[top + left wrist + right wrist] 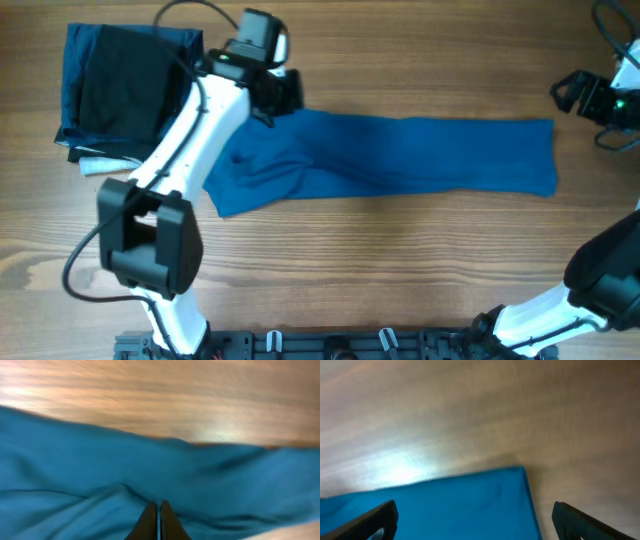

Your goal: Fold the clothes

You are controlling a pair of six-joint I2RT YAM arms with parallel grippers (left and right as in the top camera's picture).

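The clothes [400,155], a mid-blue shirt, lie folded into a long strip across the middle of the table. My left gripper [272,100] is at the strip's upper left end. In the left wrist view its fingers [158,512] are pressed together, and creases in the blue fabric [75,460] run into the tips. My right gripper [566,92] hovers just past the strip's upper right corner, apart from it. In the right wrist view it [475,522] stands wide open above that corner of the shirt [460,505], with nothing between the fingers.
A stack of dark navy and black garments [120,85] with a white edge lies at the table's back left, beside the left arm. Bare wooden tabletop [400,270] runs along the front and behind the shirt.
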